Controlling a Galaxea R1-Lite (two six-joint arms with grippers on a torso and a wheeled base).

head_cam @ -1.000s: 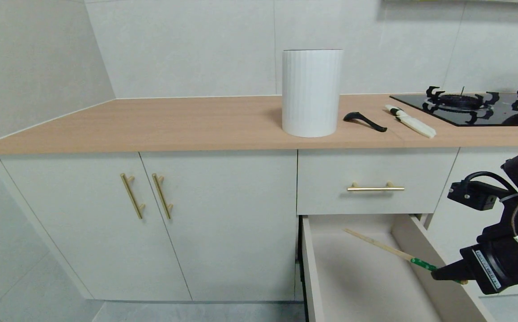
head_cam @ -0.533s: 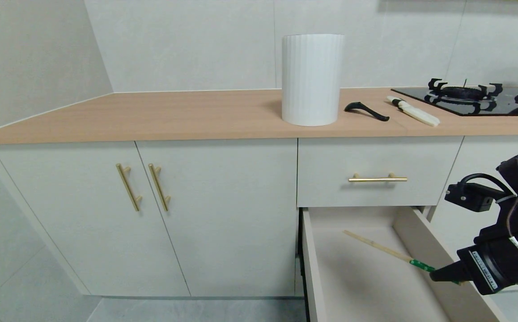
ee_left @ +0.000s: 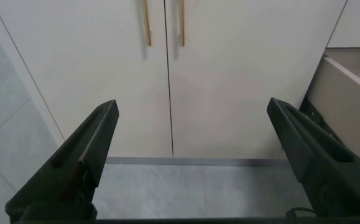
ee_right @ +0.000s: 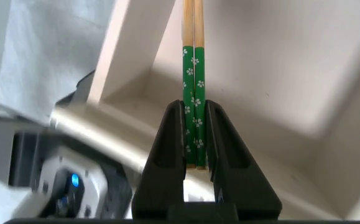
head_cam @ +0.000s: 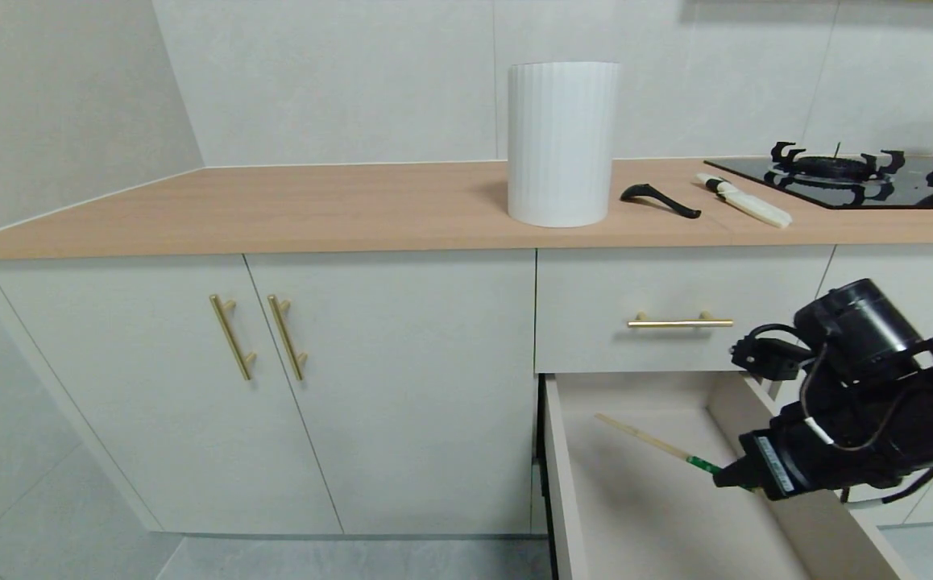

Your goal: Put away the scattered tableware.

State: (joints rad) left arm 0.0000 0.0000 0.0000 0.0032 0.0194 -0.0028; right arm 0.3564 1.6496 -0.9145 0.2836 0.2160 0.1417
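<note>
My right gripper (head_cam: 726,478) is shut on a pair of wooden chopsticks (head_cam: 648,441) with green flowered ends, holding them over the open lower drawer (head_cam: 567,483), tips pointing into it. In the right wrist view the chopsticks (ee_right: 192,99) sit pinched between the gripper (ee_right: 196,155) fingers, above the pale drawer floor. A black ladle (head_cam: 658,199) and a cream-handled knife (head_cam: 744,209) lie on the wooden countertop (head_cam: 273,209) right of a white ribbed canister (head_cam: 561,143). My left gripper (ee_left: 192,155) is open, facing the cabinet doors low above the floor.
A closed drawer with a gold handle (head_cam: 680,322) is above the open one. Two cabinet doors with gold handles (head_cam: 257,337) stand to the left. A black gas hob (head_cam: 853,179) is at the counter's right end.
My right arm moved left and inward over the drawer, carrying the chopsticks with it. The head camera dropped slightly between the earliest frame and the later ones.
</note>
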